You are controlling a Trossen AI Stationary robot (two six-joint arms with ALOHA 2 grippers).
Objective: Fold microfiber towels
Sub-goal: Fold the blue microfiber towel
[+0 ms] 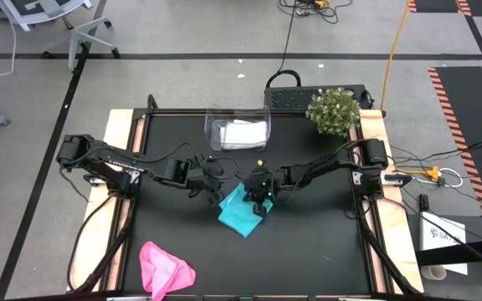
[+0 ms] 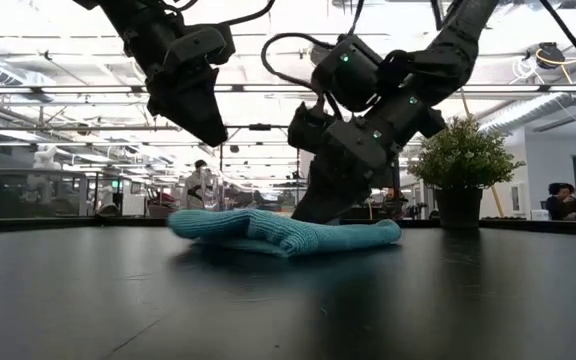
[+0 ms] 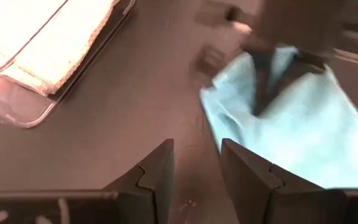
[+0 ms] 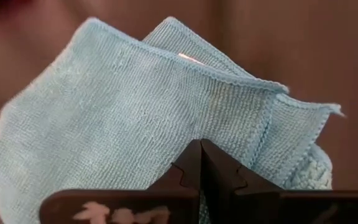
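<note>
A teal towel lies folded over on the black table's middle, its underside on the tabletop. My right gripper is shut on it, slanting down from the right. My left gripper hangs open just left of the towel and above the table, with nothing between its fingers. A pink towel lies crumpled at the near edge, left. A pale towel lies inside the clear tub at the far side. My right gripper has the teal towel's upper layer at its shut fingertips, which come slanting down from the table's right. The cloth fans out from the tips, and the fingers hide whether they pinch an edge or a fold. The towel stays down on the table, slack.
A potted plant stands at the far right corner. The tub sits a short way beyond my left gripper. Bare black tabletop stretches across the near right.
</note>
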